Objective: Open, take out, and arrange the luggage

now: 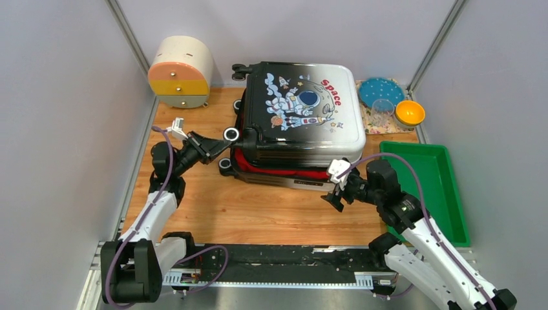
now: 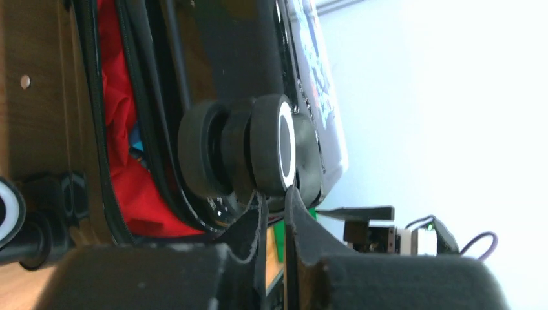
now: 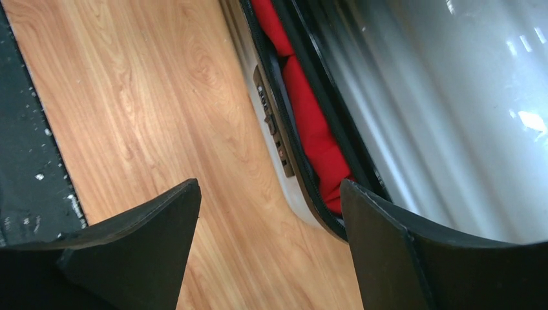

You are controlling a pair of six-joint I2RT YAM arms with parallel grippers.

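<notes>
Splayed tool point(image 3: 268, 187) beside luggage point(image 3: 439, 116), possibly touching

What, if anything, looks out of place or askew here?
The luggage is ajar: its lid sits lifted off the lower shell, and red fabric bulges from the gap along the near edge. Nothing looks spilled or damaged.

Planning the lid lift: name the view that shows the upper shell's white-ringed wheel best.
Left wrist: the wheel sits mid-frame, close, with its white ring clear. Top external shows the wheel small, at the suitcase's left corner. Right wrist misses it.
</notes>
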